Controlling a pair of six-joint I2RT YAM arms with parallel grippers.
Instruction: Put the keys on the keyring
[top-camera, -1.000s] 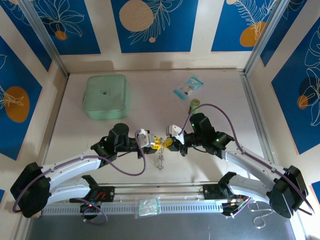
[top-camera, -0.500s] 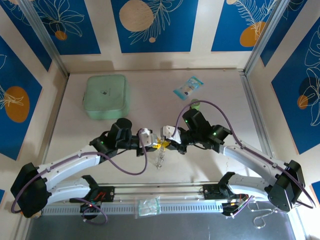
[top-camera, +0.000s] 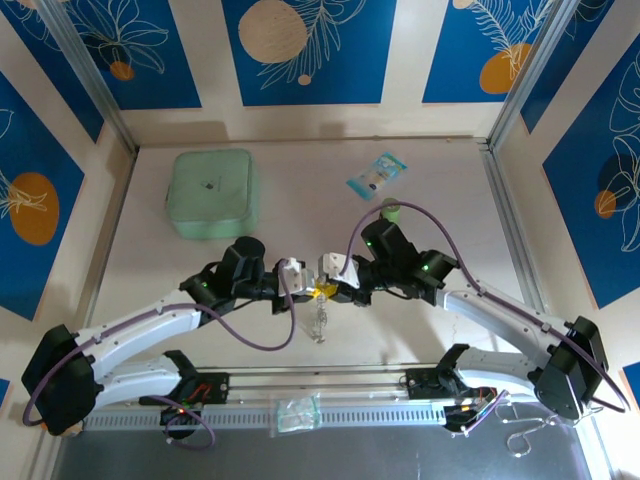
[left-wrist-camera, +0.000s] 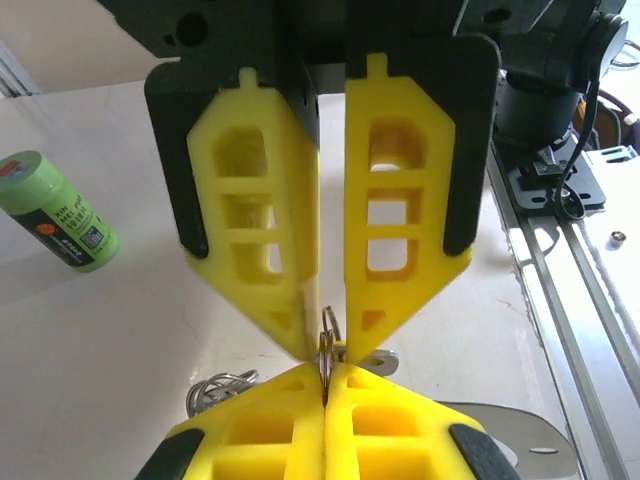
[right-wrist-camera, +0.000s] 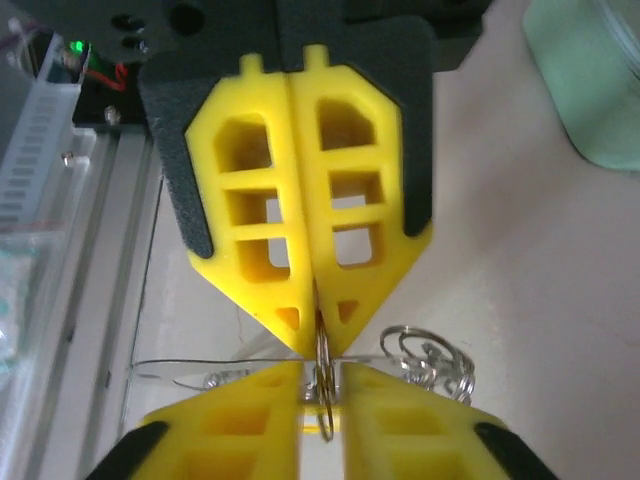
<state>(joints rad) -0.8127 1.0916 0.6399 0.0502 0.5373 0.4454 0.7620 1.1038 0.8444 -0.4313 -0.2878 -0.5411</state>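
1. Blue wall panels (top-camera: 300, 50) with white leaf drawings and orange discs enclose a pale worktop (top-camera: 300, 190); no writing is carried on them.
2. The keyring (top-camera: 320, 326) is seen at the near middle of the worktop, just under the point where the two arms meet. It hangs free above the surface.
3. A small metal ring (left-wrist-camera: 327, 350) is pinched edge-on by the left end effector (left-wrist-camera: 326, 390), whose yellow fingers are pressed together on it.
4. The right end effector (right-wrist-camera: 322, 385) is set tip to tip against the left one, with its fingers narrowly parted about the same ring. Whether anything is actually gripped by them cannot be told.
5. The coloured heads of the keys cannot be made out among the yellow fingers.
6. Compared with a second ago, both arms are drawn inward and the gap between the tips is closed, the right one being shifted leftward. The threading step is therefore judged to be under way but not yet completed.
7. A printed label is carried by the green cylinder (left-wrist-camera: 58, 210), but the text is too blurred to be read.
8. Print on the blue packet (top-camera: 377, 175) and the small mark on the mint case (top-camera: 212, 192) are likewise illegible.
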